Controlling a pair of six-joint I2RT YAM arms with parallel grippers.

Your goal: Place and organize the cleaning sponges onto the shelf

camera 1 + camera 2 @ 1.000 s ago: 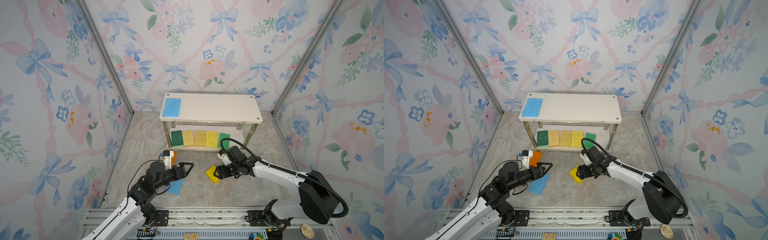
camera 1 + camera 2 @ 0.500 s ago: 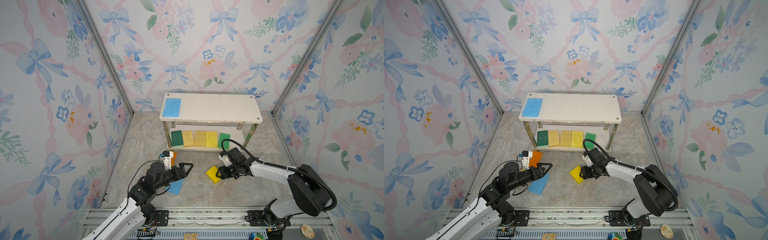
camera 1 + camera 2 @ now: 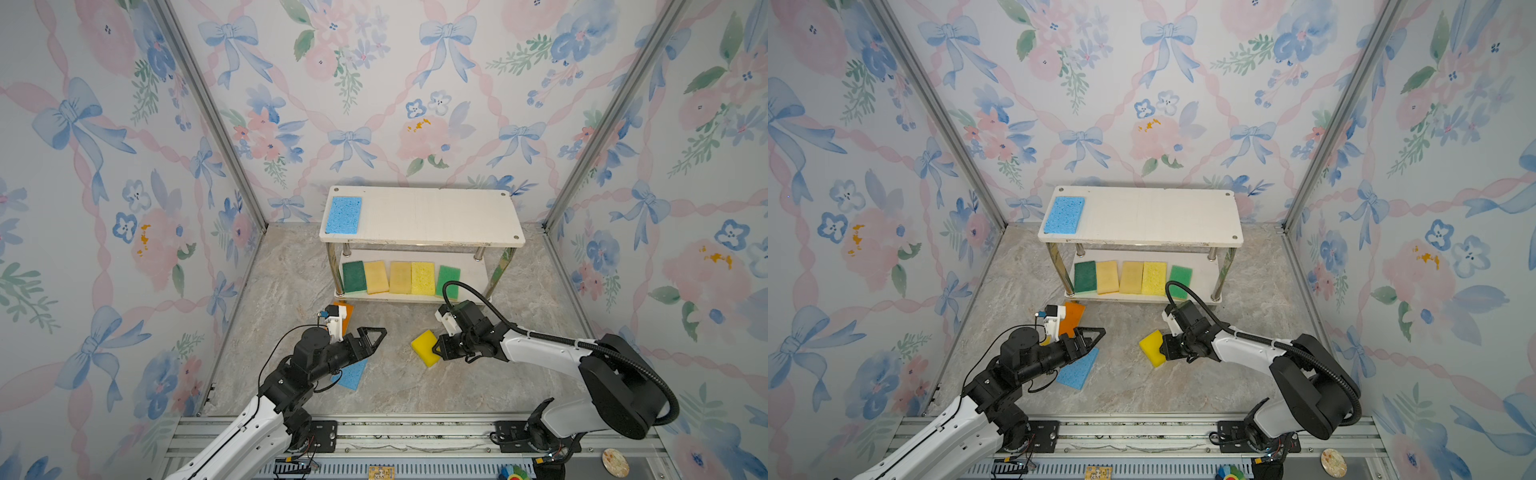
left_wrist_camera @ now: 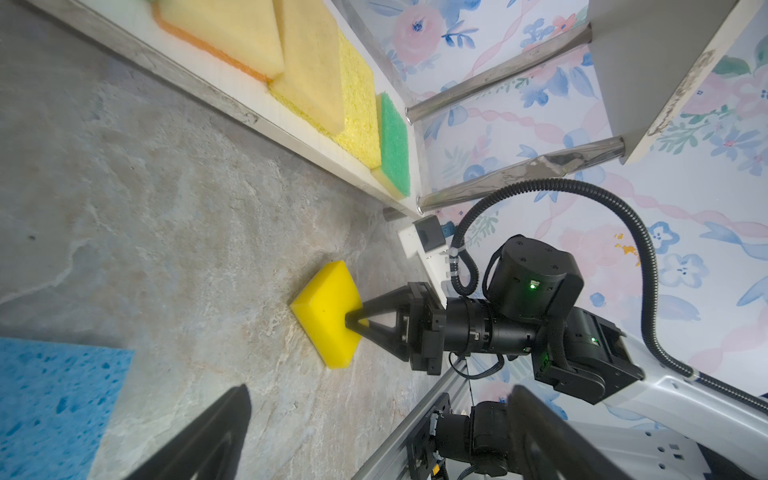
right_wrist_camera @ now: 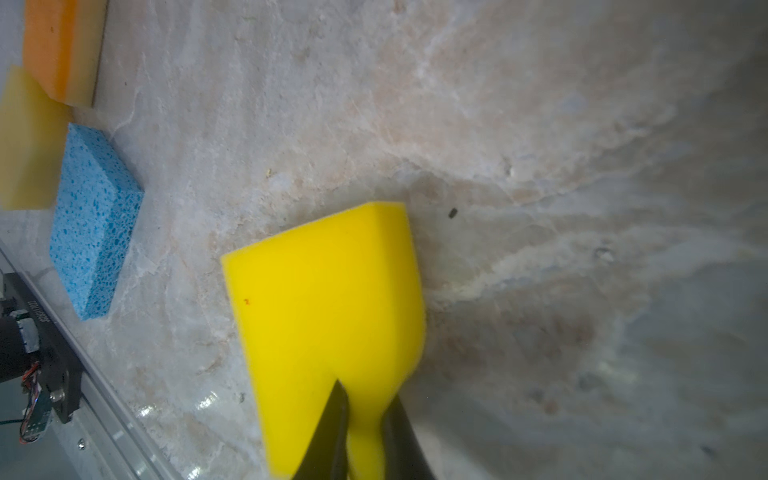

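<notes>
- left arm [image 3: 309, 365] half-hides the porous blue sponge [image 3: 352, 374] and orange sponge [image 3: 348, 311]
- right gripper [image 5: 365, 399] pinches the smooth yellow foam sponge [image 5: 324, 291]; left gripper [image 4: 380, 395] gapes

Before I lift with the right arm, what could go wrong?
1. The right gripper pinches the yellow sponge only near one edge, squashing the foam. The sponge may droop or slip when lifted.
2. The lower row on the shelf looks nearly full. Squeezing in beside the light green sponge could bump the chrome leg.
</notes>
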